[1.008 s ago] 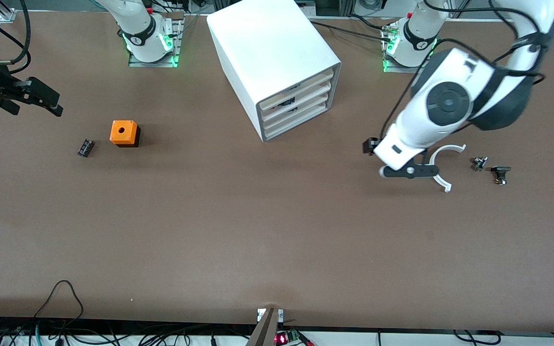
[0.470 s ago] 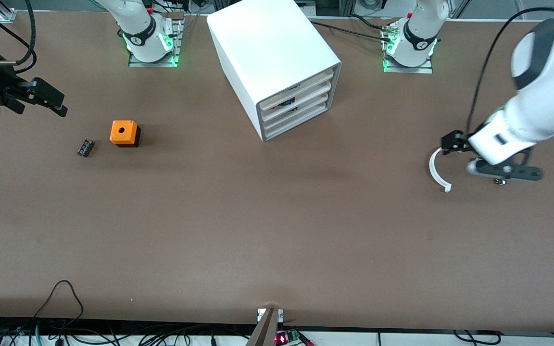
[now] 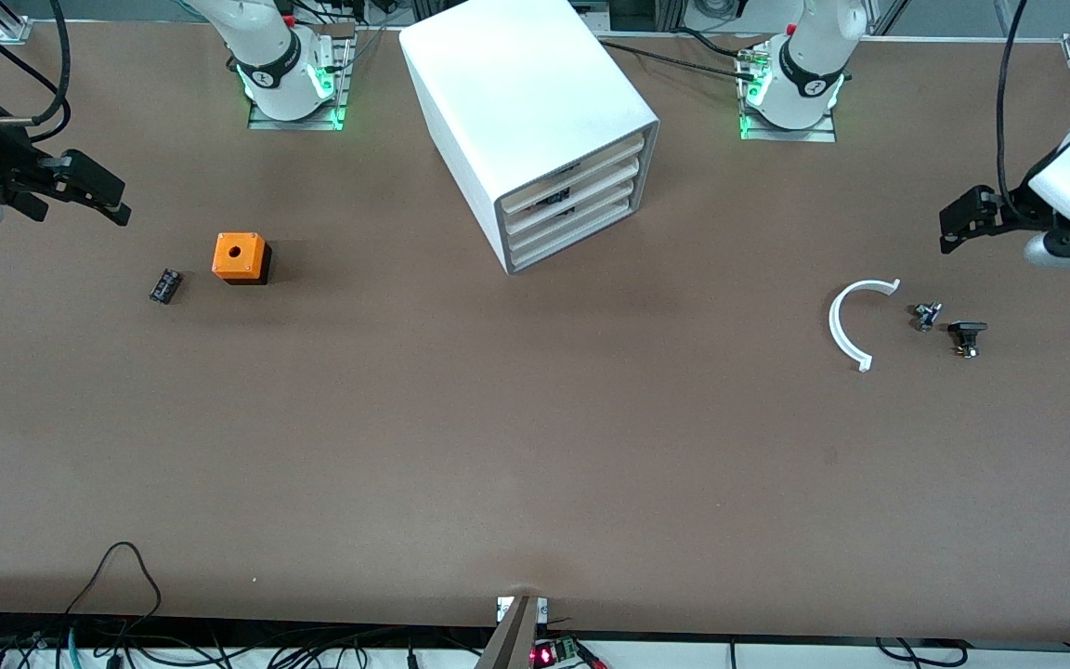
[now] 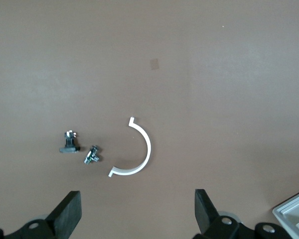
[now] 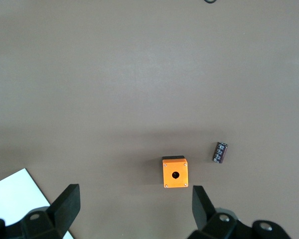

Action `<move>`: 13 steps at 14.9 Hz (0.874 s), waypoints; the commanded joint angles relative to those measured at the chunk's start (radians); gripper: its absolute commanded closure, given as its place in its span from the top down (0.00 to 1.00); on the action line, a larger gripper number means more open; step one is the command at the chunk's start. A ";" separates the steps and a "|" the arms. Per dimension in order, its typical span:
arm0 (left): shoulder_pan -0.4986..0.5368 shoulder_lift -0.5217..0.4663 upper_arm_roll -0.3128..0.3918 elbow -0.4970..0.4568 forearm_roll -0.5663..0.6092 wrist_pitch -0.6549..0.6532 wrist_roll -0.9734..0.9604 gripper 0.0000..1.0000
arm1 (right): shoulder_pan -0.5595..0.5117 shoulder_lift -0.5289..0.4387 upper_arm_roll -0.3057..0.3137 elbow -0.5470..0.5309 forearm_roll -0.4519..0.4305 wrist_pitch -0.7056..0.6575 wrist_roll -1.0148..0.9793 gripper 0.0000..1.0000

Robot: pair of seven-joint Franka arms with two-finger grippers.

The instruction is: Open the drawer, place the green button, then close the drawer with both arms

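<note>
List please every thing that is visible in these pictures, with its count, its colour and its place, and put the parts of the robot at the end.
table: one, brown, carries everything.
cabinet: one, white, between the arm bases; three drawers, all closed.
drawer: one, white, the cabinet's bottommost.
orange cube: one, orange with a hole on top, toward the right arm's end.
black component: one, small, beside the orange cube.
white curved strip: one, toward the left arm's end.
metal part: one, silvery, beside the strip.
button: one, dark, beside the metal part.
left gripper: one, black, open, empty, above the table near the small parts.
right gripper: one, black, open, empty, above the table's edge near the orange cube.
</note>
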 commanded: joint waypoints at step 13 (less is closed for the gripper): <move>-0.032 -0.005 0.027 -0.025 -0.070 -0.005 0.012 1.00 | 0.005 0.009 -0.003 0.026 0.000 -0.023 -0.011 0.99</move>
